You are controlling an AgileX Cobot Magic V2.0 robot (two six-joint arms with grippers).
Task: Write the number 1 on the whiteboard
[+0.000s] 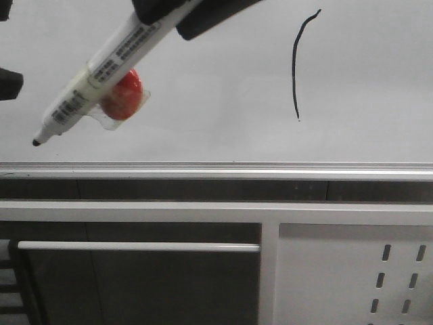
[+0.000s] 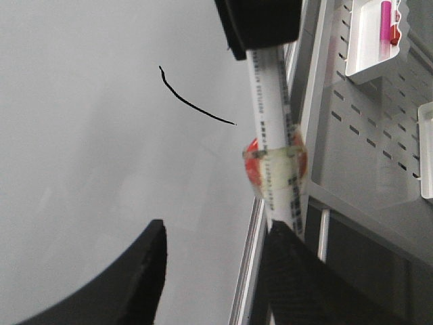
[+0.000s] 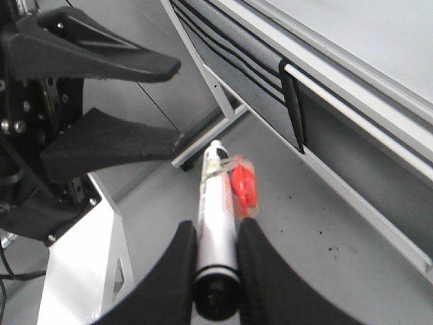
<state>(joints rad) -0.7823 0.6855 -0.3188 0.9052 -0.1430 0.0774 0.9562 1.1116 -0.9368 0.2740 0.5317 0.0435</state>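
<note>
The whiteboard [image 1: 203, 101] fills the upper front view, with its silver rail [image 1: 216, 167] below. The number 1 [image 1: 295, 68] is a thin black curved stroke at the upper right of the board; it also shows as the stroke [image 2: 193, 105] in the left wrist view. My right gripper [image 1: 179, 10] is shut on a white marker [image 1: 115, 57] with a red piece [image 1: 125, 91] taped to it. The marker slants down-left, its black tip well off the board. My left gripper [image 2: 220, 230] is open, with the marker [image 2: 270, 122] passing beside one finger. In the right wrist view, the right gripper [image 3: 216, 230] clamps the marker's rear end.
Under the rail are a dark strip, a white horizontal bar [image 1: 135, 246] and a white perforated panel [image 1: 352, 277]. A white bin [image 2: 375, 40] with a pink item hangs on that panel. The left gripper's open fingers [image 3: 115, 145] sit close to the marker.
</note>
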